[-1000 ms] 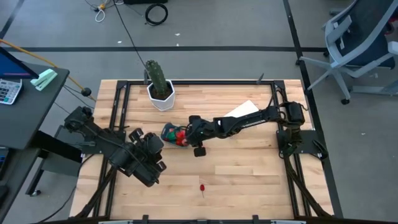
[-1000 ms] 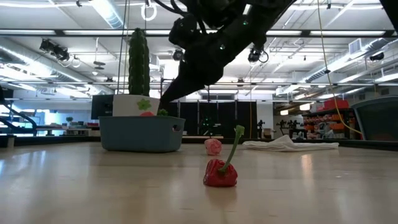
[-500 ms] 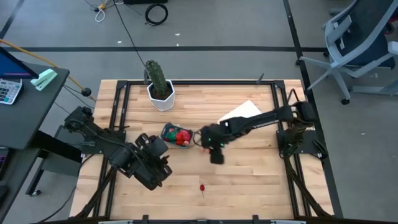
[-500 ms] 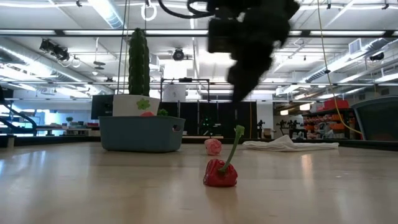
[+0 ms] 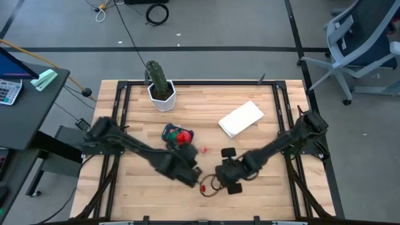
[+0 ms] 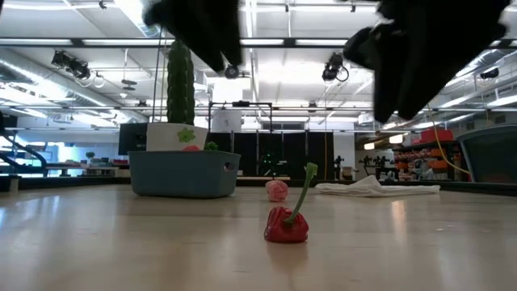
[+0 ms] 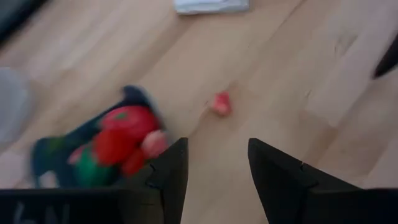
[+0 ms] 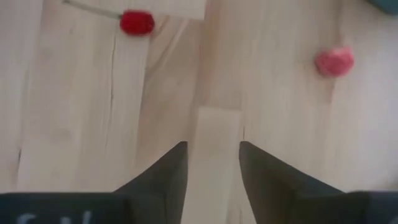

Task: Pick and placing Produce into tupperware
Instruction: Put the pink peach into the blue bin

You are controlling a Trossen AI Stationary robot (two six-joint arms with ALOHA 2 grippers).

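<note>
The teal tupperware (image 5: pixel 175 135) stands mid-table with red, pink and green produce in it; it also shows in the left wrist view (image 7: pixel 93 149) and the low view (image 6: pixel 184 173). A pink piece (image 5: pixel 204 150) (image 7: pixel 220 104) (image 8: pixel 334 61) lies on the table to its right. A red pepper with a green stem (image 5: pixel 203 187) (image 6: pixel 287 222) (image 8: pixel 137 22) lies nearer the front edge. My left gripper (image 5: pixel 186 167) (image 7: pixel 214 168) is open and empty, up above the table just near of the tupperware. My right gripper (image 5: pixel 220 174) (image 8: pixel 211 165) is open and empty, above the table right of the pepper.
A tall green cactus in a white pot (image 5: pixel 160 87) stands at the far left of the table. A flat white item (image 5: pixel 241 119) lies at the far right. Dark frame rails run along the table's left and right sides.
My right gripper has left the tupperware and swung toward the near edge, ending beside the red pepper. My left gripper has moved from the table's left side toward the right, to just near of the tupperware. The produce and tupperware have stayed put.
</note>
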